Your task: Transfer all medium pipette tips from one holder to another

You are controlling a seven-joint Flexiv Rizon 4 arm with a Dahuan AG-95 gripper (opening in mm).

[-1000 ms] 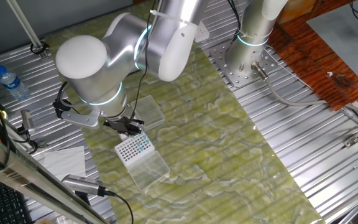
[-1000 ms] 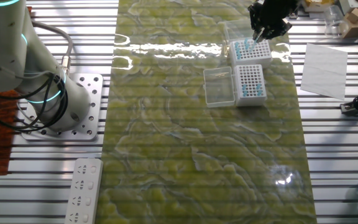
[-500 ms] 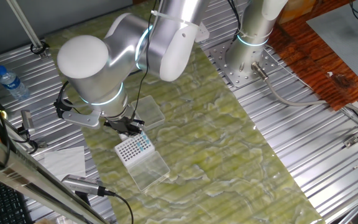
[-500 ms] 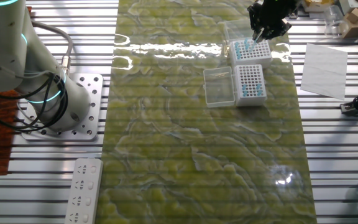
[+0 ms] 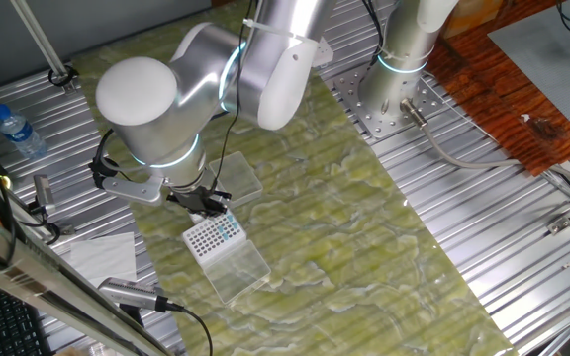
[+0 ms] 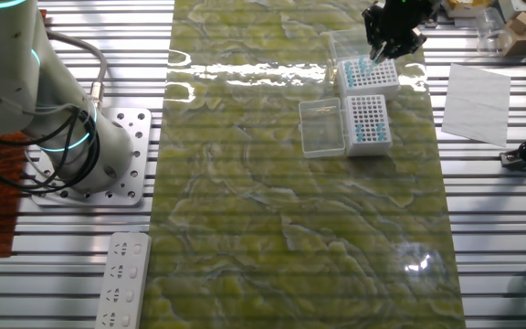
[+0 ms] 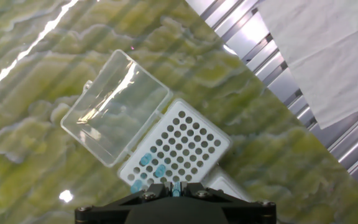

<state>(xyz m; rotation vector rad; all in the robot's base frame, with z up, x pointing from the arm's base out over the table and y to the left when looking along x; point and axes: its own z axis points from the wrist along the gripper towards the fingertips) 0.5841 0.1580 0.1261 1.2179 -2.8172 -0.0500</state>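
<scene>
While our gripper hangs right over the far holder, its fingers stand nearly closed and a blue tip sits between them. Directly beneath it, we see that holder mostly as bare holes, with a few medium pipette tips at the nearest edge and its clear lid hinged open beyond. Beside it, the second holder carries two small groups of blue tips.

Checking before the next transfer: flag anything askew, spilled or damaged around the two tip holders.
Nothing stands out. Both holders sit upright on the mat with clear lids open, and no tips lie loose. The gripper hangs above the far holder.
</scene>
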